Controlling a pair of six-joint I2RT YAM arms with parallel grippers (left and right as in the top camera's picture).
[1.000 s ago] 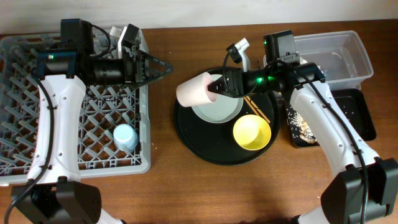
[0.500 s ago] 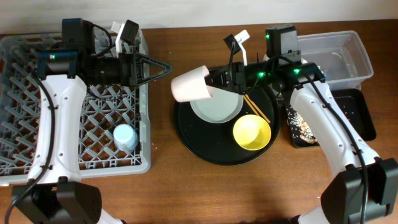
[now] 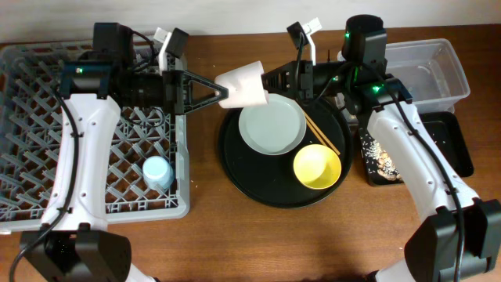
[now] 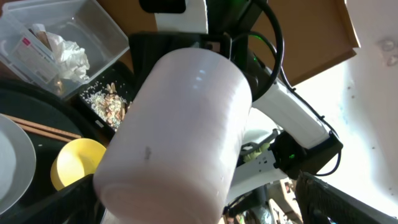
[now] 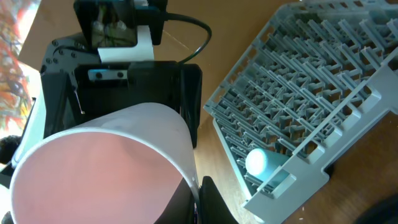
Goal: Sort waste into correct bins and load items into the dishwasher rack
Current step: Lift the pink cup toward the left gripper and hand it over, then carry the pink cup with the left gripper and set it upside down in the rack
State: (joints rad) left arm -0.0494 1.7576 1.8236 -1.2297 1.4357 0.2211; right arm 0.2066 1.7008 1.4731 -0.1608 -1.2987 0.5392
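The right gripper [image 3: 268, 81] pinches the rim of the light, stiff, slippery pink cup [image 3: 244, 84], and the left gripper [image 3: 219, 91], at its 9 o'clock and wide open, should clasp the base.

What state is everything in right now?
pink cup, airborne, sideways, in right gripper
left gripper, open at the cup's base
blue cup, in rack
plate, empty, on round tray
yellow bowl, upright, empty
chopsticks, lying on round tray
clear tub, holds napkin
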